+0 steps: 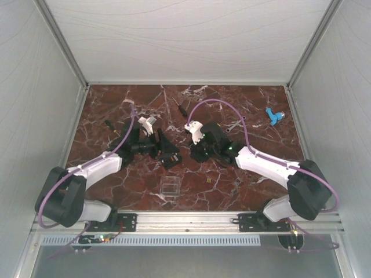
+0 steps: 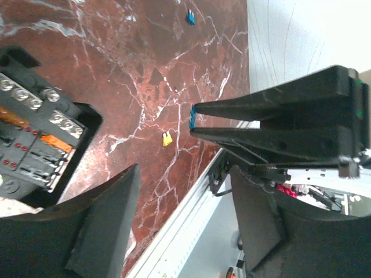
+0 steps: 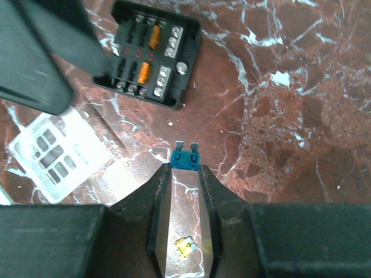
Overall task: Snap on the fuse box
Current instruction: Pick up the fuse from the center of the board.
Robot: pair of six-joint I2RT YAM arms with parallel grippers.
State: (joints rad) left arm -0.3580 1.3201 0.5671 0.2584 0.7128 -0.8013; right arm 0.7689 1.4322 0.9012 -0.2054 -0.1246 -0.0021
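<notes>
Overhead and wrist views of the marbled red-brown counter (image 1: 243,174). The fuse box (image 1: 168,154) lay flat on the counter just left of centre, between the two arms, its open face turned up. The right wrist view showed two orange fuses (image 3: 154,36) seated in its slots and a row of screw heads along one side. The clear lid (image 1: 169,186) lay apart from the box, nearer the front edge of the counter, and nothing covered the box. The left pincer (image 2: 185,174) stood just left of the box with its jaws spread and nothing between them. One corner of the box showed beside its left finger (image 2: 107,226) in the left wrist view. The right pincer (image 3: 186,168), just right of the box, was closed on a small blue fuse (image 3: 186,157), gripped at the very fingertips with its two prongs pointing toward the box. A yellow fuse (image 3: 185,248) lay loose on the counter beneath the right pincer's fingers. A blue plastic piece (image 1: 273,117) rested well apart at the far right of the counter, and a dark screwdriver (image 1: 182,106) lay on the far side of centre.
</notes>
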